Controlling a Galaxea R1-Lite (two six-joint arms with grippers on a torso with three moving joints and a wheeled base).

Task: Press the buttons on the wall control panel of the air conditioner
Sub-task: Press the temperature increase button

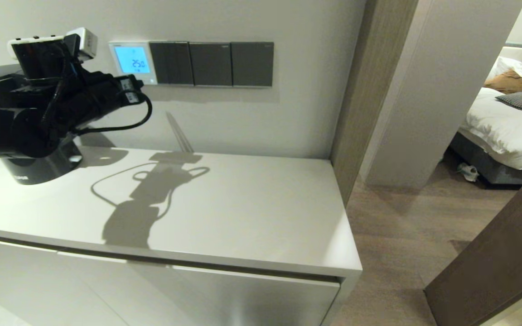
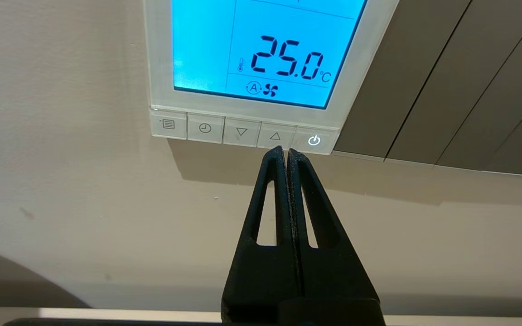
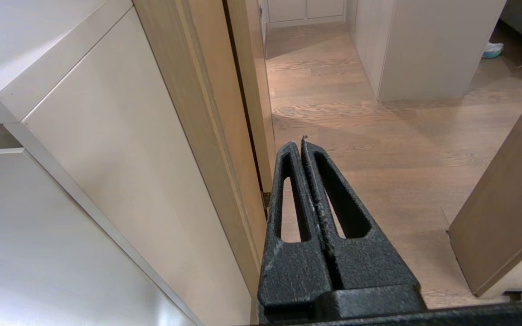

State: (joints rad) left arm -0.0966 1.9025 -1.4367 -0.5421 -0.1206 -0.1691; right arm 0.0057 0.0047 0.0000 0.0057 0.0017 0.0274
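On the wall above the white cabinet top [image 1: 243, 203], the air conditioner's wall control panel [image 1: 132, 62] sits just left of three dark grey switch plates [image 1: 211, 64], its screen lit blue and reading 25.0. Its upper part is cut off in the left wrist view. The left gripper [image 2: 286, 151], fingers pressed together, has its tips at the lower edge of the buttons [image 2: 241, 131], between the up-arrow and power keys; contact cannot be confirmed. The right gripper [image 3: 302, 144], also closed, hangs low beside the cabinet over wooden floor [image 3: 379, 113].

Glossy white plastic control panel [image 2: 356, 68]
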